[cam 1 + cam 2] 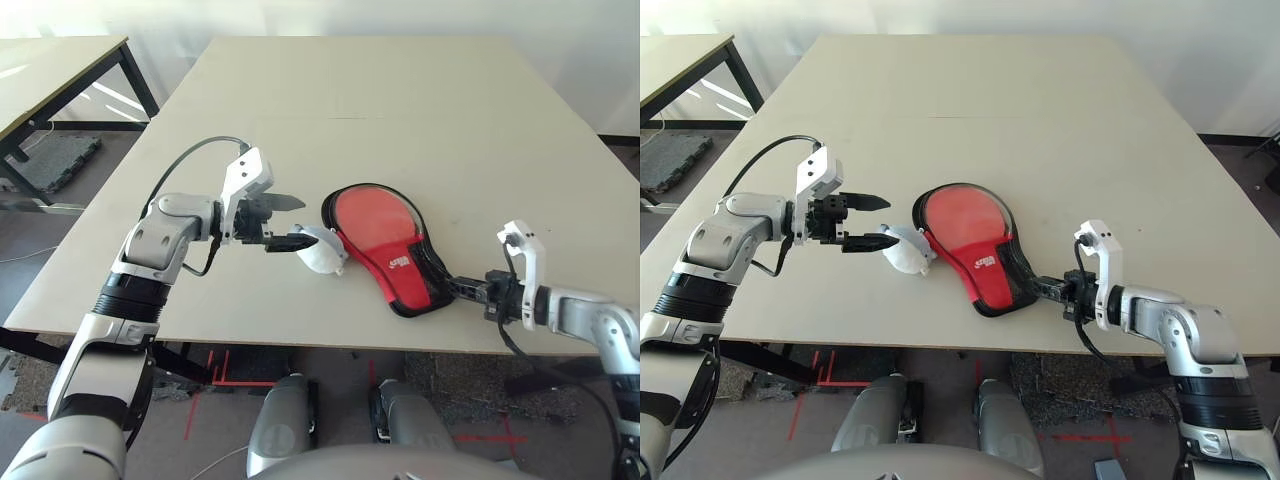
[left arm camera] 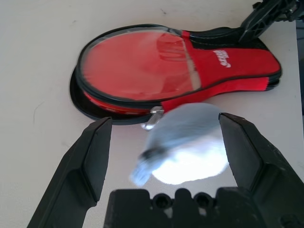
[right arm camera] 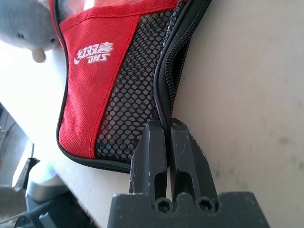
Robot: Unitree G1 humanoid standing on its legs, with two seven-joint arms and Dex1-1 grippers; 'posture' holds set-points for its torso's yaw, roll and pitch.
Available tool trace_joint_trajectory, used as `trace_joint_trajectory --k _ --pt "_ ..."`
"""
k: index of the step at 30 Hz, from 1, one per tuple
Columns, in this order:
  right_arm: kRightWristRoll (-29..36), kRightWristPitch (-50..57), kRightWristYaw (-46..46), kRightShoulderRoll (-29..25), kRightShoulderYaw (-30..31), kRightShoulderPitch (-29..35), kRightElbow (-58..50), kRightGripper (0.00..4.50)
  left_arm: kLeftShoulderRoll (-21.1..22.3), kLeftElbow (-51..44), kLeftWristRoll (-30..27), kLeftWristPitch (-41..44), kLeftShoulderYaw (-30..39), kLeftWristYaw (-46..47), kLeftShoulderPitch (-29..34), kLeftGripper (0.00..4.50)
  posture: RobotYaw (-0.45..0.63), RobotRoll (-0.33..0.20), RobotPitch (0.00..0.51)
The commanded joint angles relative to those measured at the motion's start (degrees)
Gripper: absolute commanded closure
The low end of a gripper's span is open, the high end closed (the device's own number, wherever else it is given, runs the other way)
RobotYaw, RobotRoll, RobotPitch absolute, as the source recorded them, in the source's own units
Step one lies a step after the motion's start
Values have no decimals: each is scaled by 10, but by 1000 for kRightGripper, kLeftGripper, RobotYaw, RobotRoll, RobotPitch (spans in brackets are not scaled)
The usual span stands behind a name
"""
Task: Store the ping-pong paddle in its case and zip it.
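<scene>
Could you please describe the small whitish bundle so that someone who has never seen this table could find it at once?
On the table, near its front edge, lies the red case. The bundle sits on the side of the case's round end, just beyond the open fingers of the left gripper. It is the one pale, soft, lumpy thing there, far smaller than the case.

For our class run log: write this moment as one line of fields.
left gripper: fingers open beside white bundle | right gripper: fingers shut at case zipper rim | case: flat on table
</scene>
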Motion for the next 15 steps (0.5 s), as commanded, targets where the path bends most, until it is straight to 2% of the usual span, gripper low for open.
trace_joint_trajectory --k 1,15 --pt "22 20 15 -12 -3 37 -20 4471 6 8 5 -4 -2 -6 -5 0 50 0 76" --pt "51 23 36 -53 2 96 -44 4471 12 -6 1 7 0 -8 -2 0 47 0 73"
